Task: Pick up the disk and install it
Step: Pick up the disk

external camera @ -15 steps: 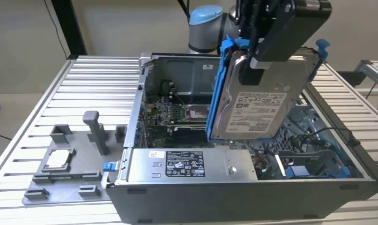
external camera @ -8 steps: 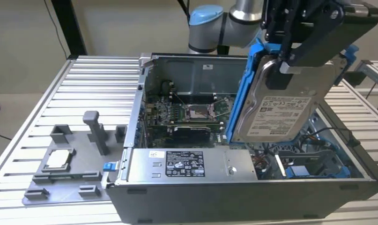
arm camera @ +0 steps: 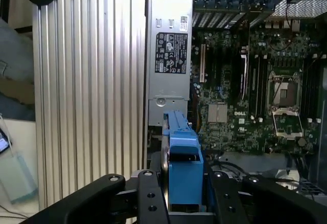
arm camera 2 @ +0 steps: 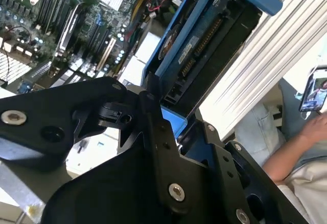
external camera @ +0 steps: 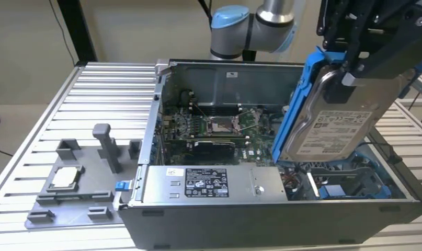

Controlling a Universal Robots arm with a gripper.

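Holding disk (external camera: 331, 128) above case (external camera: 266, 227)

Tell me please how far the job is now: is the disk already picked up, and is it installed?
Done: the pick-up. In hand: the black tool is shut on the flat silver-grey metal hard drive in its bright blue plastic carrier frame, hanging on edge over the open dark grey computer case. Left: the installing; the drive is not yet seated in the case.
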